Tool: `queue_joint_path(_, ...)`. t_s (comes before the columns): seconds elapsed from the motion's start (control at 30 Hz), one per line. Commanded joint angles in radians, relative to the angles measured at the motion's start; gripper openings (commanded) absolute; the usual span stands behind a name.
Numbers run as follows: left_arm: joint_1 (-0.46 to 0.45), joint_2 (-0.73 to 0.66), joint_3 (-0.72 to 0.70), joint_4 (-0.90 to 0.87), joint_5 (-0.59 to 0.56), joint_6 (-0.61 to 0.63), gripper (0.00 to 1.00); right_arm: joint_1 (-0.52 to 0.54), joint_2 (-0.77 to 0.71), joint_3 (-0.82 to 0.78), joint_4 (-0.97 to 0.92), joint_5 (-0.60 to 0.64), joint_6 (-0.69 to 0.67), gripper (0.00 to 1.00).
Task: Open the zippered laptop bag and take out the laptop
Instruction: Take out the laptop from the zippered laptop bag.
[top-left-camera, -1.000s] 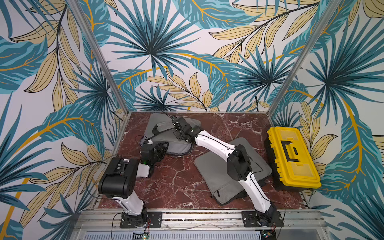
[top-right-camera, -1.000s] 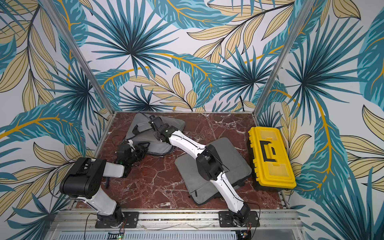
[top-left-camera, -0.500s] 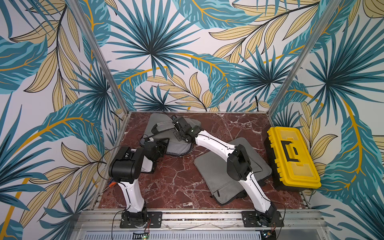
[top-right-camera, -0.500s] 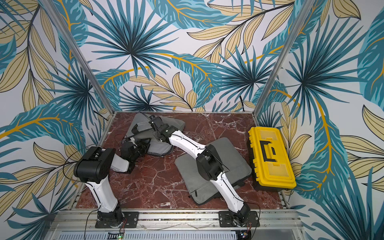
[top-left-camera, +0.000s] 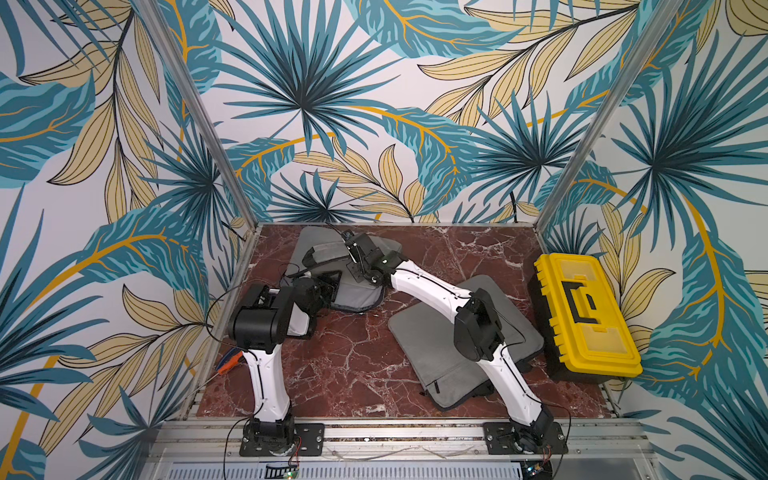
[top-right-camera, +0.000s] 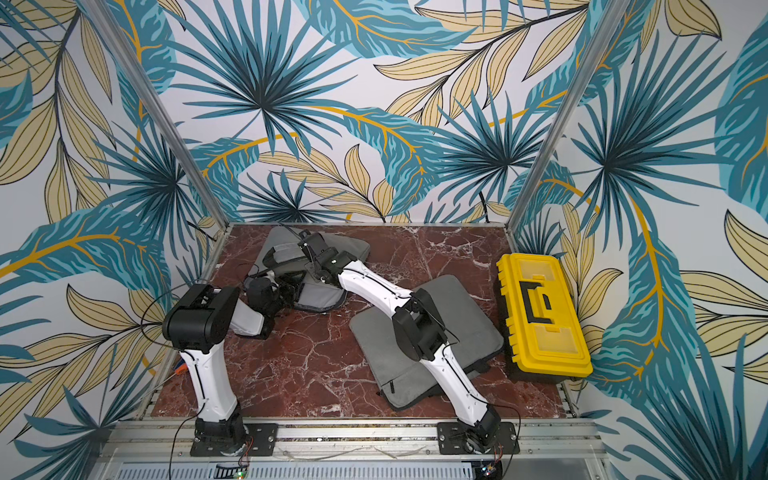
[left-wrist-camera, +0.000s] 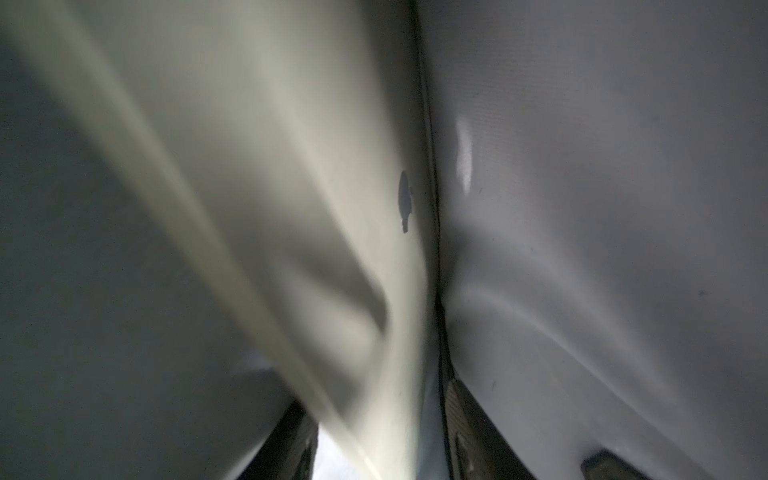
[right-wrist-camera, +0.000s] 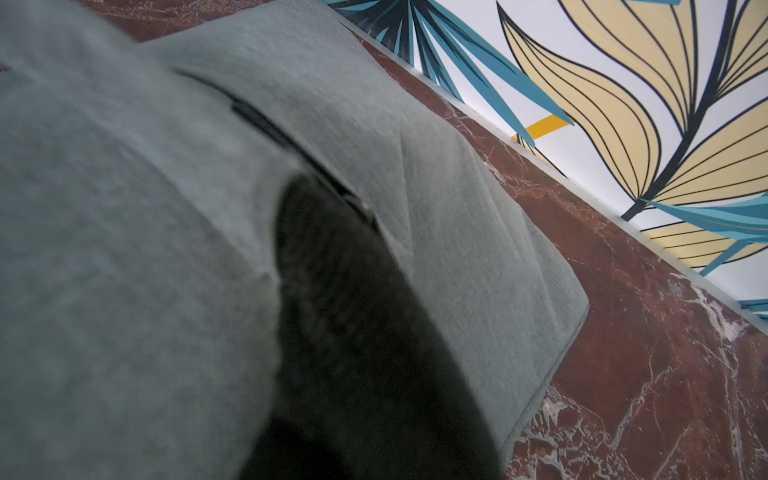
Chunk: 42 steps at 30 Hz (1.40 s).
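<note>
**Position.** The laptop bag (top-left-camera: 359, 291) lies at the far left of the counter (top-left-camera: 345, 374) with its mouth open. The laptop (left-wrist-camera: 332, 166) is inside it, and its logo face shows in the left wrist view.

**Pincers.** Your left pincer (left-wrist-camera: 374, 415) is in the bag's mouth. Its fingers (left-wrist-camera: 461, 415) stand apart with the laptop's edge between them, and I cannot tell whether they bite. Your right pincer (top-left-camera: 349, 247) reads as clenched on the bag's upper flap, holding it raised.

**Risks, as judged:**
1. If the left grip is loose or shallow, the smooth lid may slip free on the pull.
2. If lining is pinched along with the laptop, the whole bag may drag instead of releasing it.
3. If the flap escapes your right pincer, the mouth may fall shut over the left pincer.
4. The side wall is near, so a pull that way has little room.
</note>
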Motion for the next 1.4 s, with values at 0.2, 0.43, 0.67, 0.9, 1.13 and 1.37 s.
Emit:
queue_joint_path(0.2, 0.001, 0.073, 0.074, -0.006, 0.021, -0.002, 0.51, 0.009, -0.018, 0.030, 0.070, -0.110, 0.046, 0.14)
queue_joint_path(0.43, -0.004, 0.113, 0.137, -0.006, 0.017, 0.002, 0.51, 0.010, -0.011, 0.032, 0.085, -0.140, 0.050, 0.14)
queue_joint_path(0.67, -0.007, 0.154, 0.215, -0.006, -0.002, -0.015, 0.48, 0.010, -0.011, 0.031, 0.089, -0.157, 0.055, 0.14)
queue_joint_path(0.9, -0.013, 0.208, 0.270, -0.006, 0.001, -0.040, 0.45, 0.010, -0.003, 0.033, 0.101, -0.183, 0.055, 0.14)
queue_joint_path(1.13, -0.032, 0.249, 0.313, -0.006, 0.013, -0.049, 0.45, 0.009, 0.010, 0.042, 0.100, -0.211, 0.049, 0.13)
queue_joint_path(1.37, -0.035, 0.278, 0.339, -0.006, 0.023, -0.066, 0.27, 0.010, 0.024, 0.070, 0.076, -0.211, 0.046, 0.13)
